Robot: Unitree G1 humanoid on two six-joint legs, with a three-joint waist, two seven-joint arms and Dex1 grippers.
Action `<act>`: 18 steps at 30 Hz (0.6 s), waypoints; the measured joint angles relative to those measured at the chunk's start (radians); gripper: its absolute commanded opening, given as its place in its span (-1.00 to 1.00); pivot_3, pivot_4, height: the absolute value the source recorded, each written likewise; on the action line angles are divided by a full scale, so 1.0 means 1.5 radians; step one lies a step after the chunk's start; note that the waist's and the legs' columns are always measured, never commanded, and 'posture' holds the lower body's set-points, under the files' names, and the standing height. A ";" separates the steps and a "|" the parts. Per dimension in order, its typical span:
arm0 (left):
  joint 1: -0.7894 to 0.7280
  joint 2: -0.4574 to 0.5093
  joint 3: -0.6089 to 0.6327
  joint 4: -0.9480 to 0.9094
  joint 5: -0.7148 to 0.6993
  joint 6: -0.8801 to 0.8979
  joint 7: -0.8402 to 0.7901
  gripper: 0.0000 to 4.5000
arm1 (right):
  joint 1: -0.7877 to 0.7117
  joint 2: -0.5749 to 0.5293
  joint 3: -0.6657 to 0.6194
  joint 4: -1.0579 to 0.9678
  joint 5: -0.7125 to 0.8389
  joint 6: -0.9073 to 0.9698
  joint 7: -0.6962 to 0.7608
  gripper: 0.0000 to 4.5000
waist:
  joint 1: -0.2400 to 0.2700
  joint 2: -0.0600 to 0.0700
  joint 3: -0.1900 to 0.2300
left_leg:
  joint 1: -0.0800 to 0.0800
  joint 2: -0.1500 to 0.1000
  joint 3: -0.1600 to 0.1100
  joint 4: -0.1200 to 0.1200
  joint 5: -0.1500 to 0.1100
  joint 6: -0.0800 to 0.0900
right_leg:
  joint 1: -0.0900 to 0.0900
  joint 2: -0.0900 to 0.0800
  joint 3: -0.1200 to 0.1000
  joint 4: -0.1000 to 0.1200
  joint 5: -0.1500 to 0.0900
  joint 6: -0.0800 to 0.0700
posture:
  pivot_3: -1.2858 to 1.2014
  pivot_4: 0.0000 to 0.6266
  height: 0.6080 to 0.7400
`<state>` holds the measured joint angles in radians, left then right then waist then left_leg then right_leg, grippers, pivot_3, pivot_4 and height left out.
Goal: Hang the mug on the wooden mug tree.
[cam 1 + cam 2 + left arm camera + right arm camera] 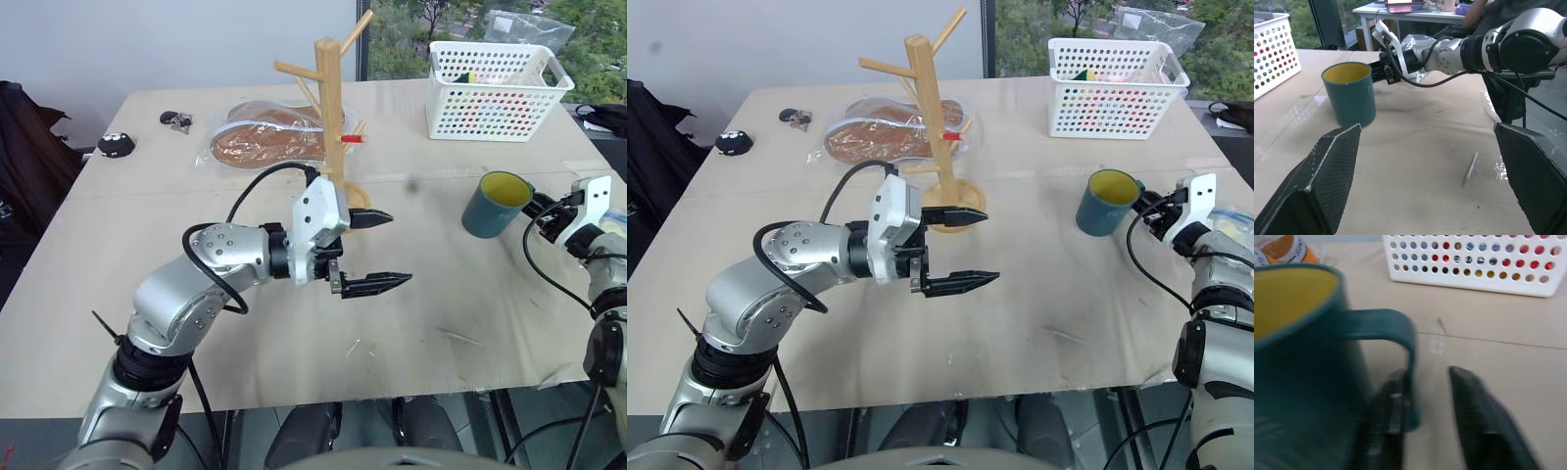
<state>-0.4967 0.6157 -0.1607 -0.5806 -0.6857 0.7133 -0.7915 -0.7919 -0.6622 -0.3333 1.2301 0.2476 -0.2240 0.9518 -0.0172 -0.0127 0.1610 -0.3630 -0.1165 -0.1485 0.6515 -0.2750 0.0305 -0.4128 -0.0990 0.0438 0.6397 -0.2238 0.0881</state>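
On the table point(294, 343), toward the right side: the mug point(495, 208), upright, with the yellow inside open to above and the handle turned away from the middle of the table. Just behind it, near the far right corner, a white basket point(490, 108) with holes in the walls.

At the handle of the mug: the right tool point(1426, 377), pointing level, with one black finger inside the loop of the handle and the other finger outside. Still apart around the handle; a gap shows between the outer finger and it. Mug resting with its bottom on the table, not lifted.

Near the middle of the far half of the table: the wooden mug tree point(330, 108), upright on its round base, with angled pegs, one of them red at the tip. No mug on any peg. Well apart from the mug, to the left of it.

In front of the tree base, above the table: the left tool point(397, 249), pointing to the right toward the mug, fingers wide apart, holding nothing.

Behind the tree, flat on the table: a clear plastic packet point(265, 142) with something brown inside.
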 measured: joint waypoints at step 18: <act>0.025 -0.004 0.005 -0.005 0.017 -0.021 0.007 1.00 | 0.012 0.000 0.000 -0.028 0.009 0.020 0.072 -0.98 | -0.001 0.000 0.000 | 0.000 0.000 0.000 0.000 0.000 0.000 | -0.001 0.000 0.000 0.000 0.000 0.000 | 0.03 -0.52 1.00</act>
<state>-0.4600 0.6091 -0.1538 -0.5875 -0.6601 0.6811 -0.7810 -0.7737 -0.6616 -0.3334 1.1879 0.2609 -0.1940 1.0603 -0.0183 -0.0126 0.1610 -0.3632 -0.1165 -0.1478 0.6513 -0.2750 0.0306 -0.4136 -0.0990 0.0445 0.6398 -0.2237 0.0881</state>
